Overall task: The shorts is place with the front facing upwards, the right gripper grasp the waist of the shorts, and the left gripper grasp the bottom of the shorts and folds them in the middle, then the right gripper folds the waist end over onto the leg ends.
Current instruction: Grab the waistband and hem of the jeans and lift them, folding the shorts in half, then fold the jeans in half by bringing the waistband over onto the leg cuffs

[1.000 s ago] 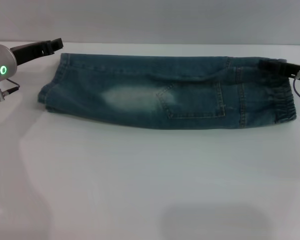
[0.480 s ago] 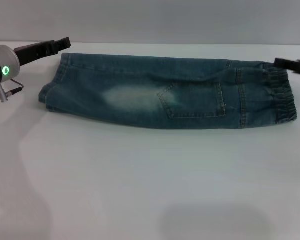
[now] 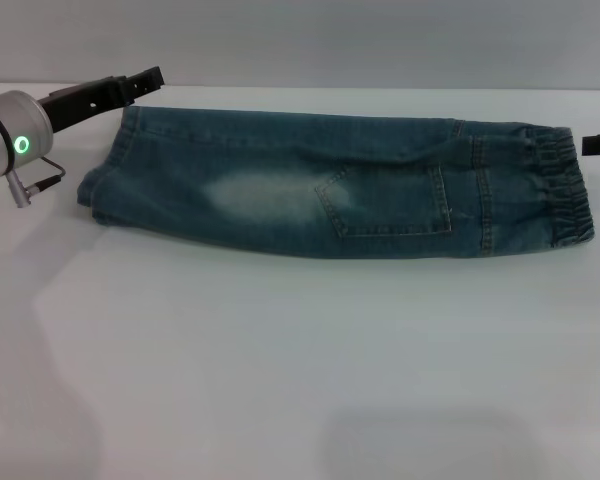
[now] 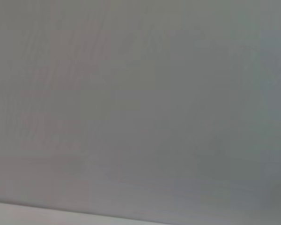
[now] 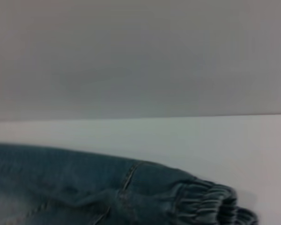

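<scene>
The shorts lie folded lengthwise across the far part of the white table, showing a faded patch and a stitched pocket. The waist of the shorts is the gathered band at the right end, also seen in the right wrist view. The leg ends are at the left. My left gripper hovers just beyond the far left corner of the leg ends, holding nothing I can see. Only the tip of my right gripper shows at the right edge, just off the waist and apart from it.
The white table stretches bare in front of the shorts, with a grey wall behind its far edge. The left wrist view shows only that wall and a thin strip of table.
My right gripper has let go of the waistband's far corner and pulled away to the right. The left gripper has slid right along the far edge. The shorts lie still.
</scene>
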